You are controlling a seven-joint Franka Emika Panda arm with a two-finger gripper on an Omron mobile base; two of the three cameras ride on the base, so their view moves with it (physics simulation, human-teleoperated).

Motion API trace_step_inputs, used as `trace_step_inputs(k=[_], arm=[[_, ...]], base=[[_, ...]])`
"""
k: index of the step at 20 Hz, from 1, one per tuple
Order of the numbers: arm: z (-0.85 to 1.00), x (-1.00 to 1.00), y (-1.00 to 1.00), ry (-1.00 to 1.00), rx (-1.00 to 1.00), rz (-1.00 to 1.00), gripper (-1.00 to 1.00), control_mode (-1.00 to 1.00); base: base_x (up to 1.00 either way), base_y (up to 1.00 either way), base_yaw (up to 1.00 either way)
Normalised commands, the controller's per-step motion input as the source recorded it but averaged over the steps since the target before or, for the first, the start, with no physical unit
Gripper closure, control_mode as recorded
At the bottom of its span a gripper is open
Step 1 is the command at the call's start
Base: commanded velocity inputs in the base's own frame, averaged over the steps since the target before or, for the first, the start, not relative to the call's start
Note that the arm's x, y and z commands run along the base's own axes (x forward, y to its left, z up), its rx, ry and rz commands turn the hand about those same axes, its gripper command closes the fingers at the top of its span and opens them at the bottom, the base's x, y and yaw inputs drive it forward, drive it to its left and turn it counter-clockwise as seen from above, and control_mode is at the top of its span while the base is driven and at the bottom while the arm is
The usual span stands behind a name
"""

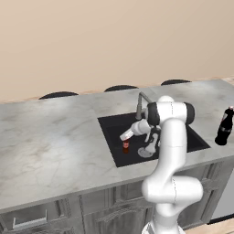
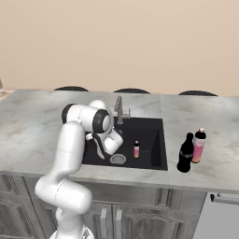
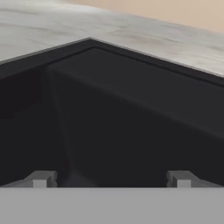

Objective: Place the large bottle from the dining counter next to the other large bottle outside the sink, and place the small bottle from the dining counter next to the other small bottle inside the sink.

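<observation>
Short brown red-labelled bottle (image 1: 125,146) stands in the black basin (image 2: 154,128), so I've got the gripper (image 3: 111,178) open, empty, at its 3 o'clock.

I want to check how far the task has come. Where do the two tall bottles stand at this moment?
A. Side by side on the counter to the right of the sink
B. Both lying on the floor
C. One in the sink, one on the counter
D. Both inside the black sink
A: the large bottle and the other large bottle stand upright together on the counter, outside the sink.
</observation>
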Motion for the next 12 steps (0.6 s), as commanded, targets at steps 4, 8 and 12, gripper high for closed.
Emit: trace_step_inputs(k=[4, 8, 12], arm=[[0.0, -0.23, 0.0, -0.05, 0.0, 0.0, -1.0, -1.0], [0.0, -0.22, 0.0, -0.04, 0.0, 0.0, -1.0, -1.0], [0.0, -0.24, 0.0, -0.05, 0.0, 0.0, -1.0, -1.0]], base=[[0.0, 0.0, 0.0], [0.0, 0.0, 0.0], [0.0, 0.0, 0.0]])
